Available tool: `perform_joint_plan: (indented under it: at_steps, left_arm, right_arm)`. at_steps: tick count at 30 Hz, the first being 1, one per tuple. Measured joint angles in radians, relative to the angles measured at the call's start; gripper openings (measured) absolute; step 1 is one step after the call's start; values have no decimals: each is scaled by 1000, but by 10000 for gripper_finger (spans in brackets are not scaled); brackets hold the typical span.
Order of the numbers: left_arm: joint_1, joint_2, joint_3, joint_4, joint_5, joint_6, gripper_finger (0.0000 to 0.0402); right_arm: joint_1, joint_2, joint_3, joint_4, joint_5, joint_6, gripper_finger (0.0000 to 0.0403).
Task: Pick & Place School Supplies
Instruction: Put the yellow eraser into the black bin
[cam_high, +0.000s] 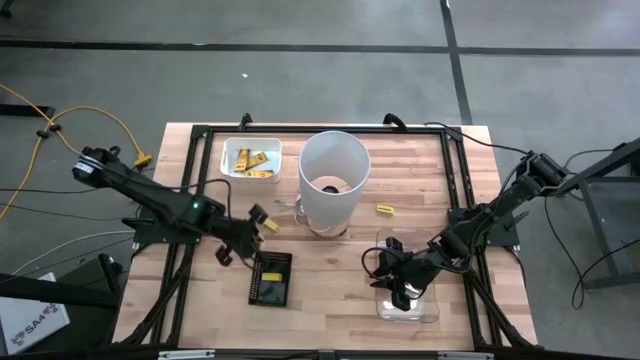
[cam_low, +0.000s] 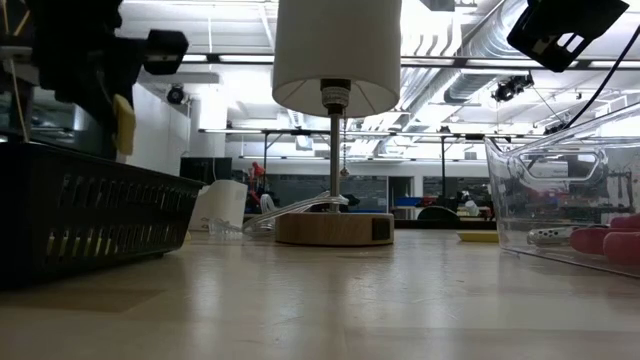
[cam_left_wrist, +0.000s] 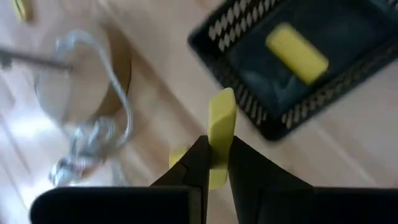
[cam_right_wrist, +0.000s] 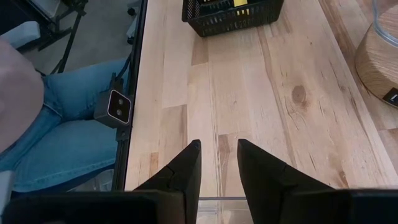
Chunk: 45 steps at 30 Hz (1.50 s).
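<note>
My left gripper (cam_left_wrist: 214, 163) is clenched on a small yellow oblong piece (cam_left_wrist: 221, 121) near the black mesh basket (cam_high: 271, 278) — light, stiff, held low and securely. My right gripper (cam_right_wrist: 219, 163) hangs parted, empty, over the clear plastic bin (cam_high: 407, 303).

Evenly and brightly lit from overhead, by ceiling strip lights (cam_low: 300, 62) (seen in the low view). Soft, short shadows on the table (cam_high: 330, 270). Left wrist view heavily motion-blurred; black basket (cam_left_wrist: 298, 68) smeared. Low-view foreground out of focus.
</note>
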<state>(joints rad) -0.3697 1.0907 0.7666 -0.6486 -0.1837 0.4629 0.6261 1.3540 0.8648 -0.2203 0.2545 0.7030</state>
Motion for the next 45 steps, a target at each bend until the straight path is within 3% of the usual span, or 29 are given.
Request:
perform_joint_plan:
  at_steps: [6, 14, 26, 37, 45]
  left_arm:
    - [-45, 64, 6, 113, 21, 0, 36]
    - [-89, 160, 63, 182, 151, -75, 36]
    - [-83, 277, 64, 240, 230, -314, 36]
    - [-85, 332, 64, 314, 425, -587, 44]
    - [-85, 339, 64, 325, 432, -621, 71]
  right_arm:
    - [0, 0, 0, 0, 0, 0, 97]
    - [0, 0, 0, 0, 0, 0, 97]
    - [0, 0, 0, 0, 0, 0, 97]
    - [0, 0, 0, 0, 0, 0, 97]
    - [0, 0, 0, 3, 0, 0, 97]
